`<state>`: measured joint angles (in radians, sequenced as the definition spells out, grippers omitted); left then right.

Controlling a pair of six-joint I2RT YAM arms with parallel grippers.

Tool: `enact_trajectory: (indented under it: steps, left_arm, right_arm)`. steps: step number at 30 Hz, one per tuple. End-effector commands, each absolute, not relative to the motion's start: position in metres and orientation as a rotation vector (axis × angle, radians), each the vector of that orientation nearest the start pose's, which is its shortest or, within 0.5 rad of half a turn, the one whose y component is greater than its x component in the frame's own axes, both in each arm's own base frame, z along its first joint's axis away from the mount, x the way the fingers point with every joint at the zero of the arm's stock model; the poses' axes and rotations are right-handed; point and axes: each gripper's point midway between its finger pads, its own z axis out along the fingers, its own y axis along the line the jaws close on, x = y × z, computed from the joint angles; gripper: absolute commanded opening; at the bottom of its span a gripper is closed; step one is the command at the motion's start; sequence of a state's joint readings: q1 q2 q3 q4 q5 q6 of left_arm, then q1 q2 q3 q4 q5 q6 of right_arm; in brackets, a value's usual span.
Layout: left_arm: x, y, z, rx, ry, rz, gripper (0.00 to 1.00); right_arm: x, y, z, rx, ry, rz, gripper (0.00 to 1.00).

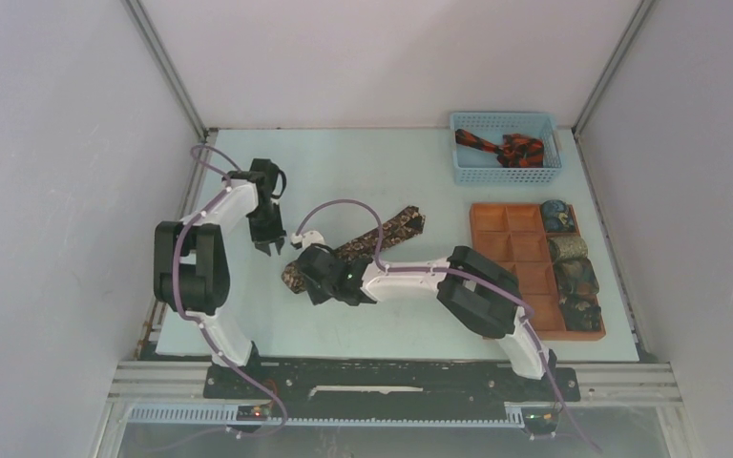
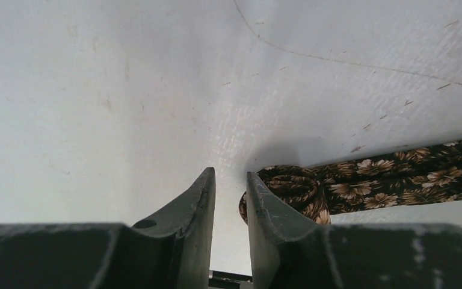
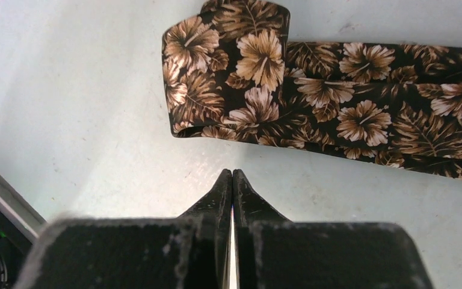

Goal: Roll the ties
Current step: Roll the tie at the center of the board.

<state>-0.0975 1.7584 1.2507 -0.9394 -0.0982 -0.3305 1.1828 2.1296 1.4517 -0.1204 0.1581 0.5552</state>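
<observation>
The left gripper (image 2: 228,176) hovers with its fingers slightly parted, holding nothing. Just beside it, mid-table, the dark brown tie (image 1: 396,227) with tan flowers lies diagonally, its nearer end curled over. The right gripper (image 3: 233,174) is pinched closed, empty.

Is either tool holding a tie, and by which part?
Neither. The left tool stands open and empty beside the brown tie; the right tool is shut on nothing.

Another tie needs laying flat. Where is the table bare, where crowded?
Bare: the far strip between left arm and blue basket; the near strip between brown tie and table edge. Crowded: centre, with tie and right arm; right side, with basket and tray.
</observation>
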Motion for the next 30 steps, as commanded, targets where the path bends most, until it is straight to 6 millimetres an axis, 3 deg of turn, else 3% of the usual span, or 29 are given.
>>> enact_trajectory:
  steps: [1, 9, 13, 24, 30]
  left_arm:
    - [0.306, -0.029, 0.055, -0.273, 3.011, 0.098, 0.31]
    - [0.298, -0.059, 0.038, -0.13, 3.081, 0.007, 0.3]
    - [0.29, -0.063, 0.036, -0.102, 3.116, 0.01, 0.29]
    - [0.261, -0.08, 0.034, -0.095, 3.221, -0.1, 0.28]
    - [0.267, -0.079, 0.038, -0.097, 3.209, -0.079, 0.28]
  right_arm:
    - [0.218, 0.497, 0.053, -0.679, 2.3, 0.647, 0.0]
    - [0.218, 0.507, 0.02, -0.704, 2.37, 0.632, 0.0]
    - [0.217, 0.51, 0.009, -0.71, 2.386, 0.631, 0.0]
    - [0.227, 0.517, 0.003, -0.69, 2.37, 0.627, 0.0]
    - [0.229, 0.516, 0.014, -0.679, 2.344, 0.623, 0.0]
